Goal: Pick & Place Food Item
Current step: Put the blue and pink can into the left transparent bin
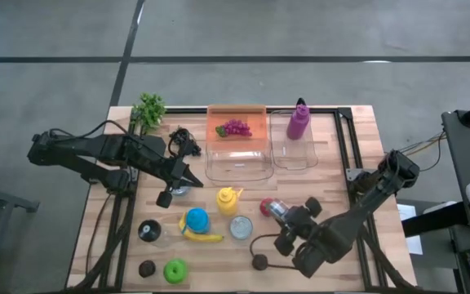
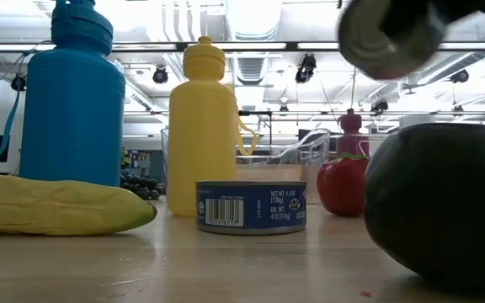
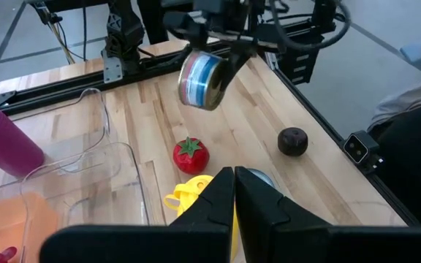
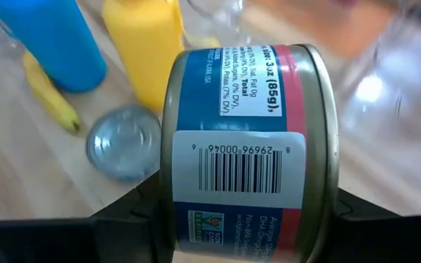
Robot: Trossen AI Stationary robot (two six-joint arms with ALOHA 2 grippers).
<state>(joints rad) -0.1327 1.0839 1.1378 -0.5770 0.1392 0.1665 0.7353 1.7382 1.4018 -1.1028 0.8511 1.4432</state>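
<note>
The right gripper [image 1: 288, 217], at lower centre-right of the overhead frame, is clamped on a small food can [image 4: 247, 146] — blue and red label, barcode facing the wrist camera — and carries it clear of the wooden table [image 1: 357, 131]. Seen from the left arm's wrist camera, the can hangs tilted between the fingers above the bare boards. In the table-level view its metal end [image 2: 390, 34] shows at upper right, off the surface.

The left gripper [image 1: 196, 180], left of centre in the overhead frame, has its fingers [image 3: 218, 204] pressed together with nothing between them; it hangs over the table near the yellow bottle [image 1: 228, 199].

A second can [image 2: 251, 204], blue with a barcode, stands flat on the table at centre of the table-level view, in front of the yellow bottle. A blue bottle [image 1: 197, 220] stands just beside a banana [image 1: 202, 237]. A red tomato [image 3: 190, 155] lies near the yellow bottle; a dark round fruit [image 3: 293, 141] lies apart from it, toward the table edge.

At upper centre of the overhead frame sit two clear plastic bins — the larger one [image 1: 239, 167] touches an orange tray [image 1: 255, 124] bearing purple grapes [image 1: 235, 127]; the smaller one [image 1: 292, 155] has a purple bottle [image 1: 299, 122] at its far end. A green leafy vegetable [image 1: 148, 109] lies at the table's upper-left corner, and a green apple [image 1: 175, 270] at lower left.
</note>
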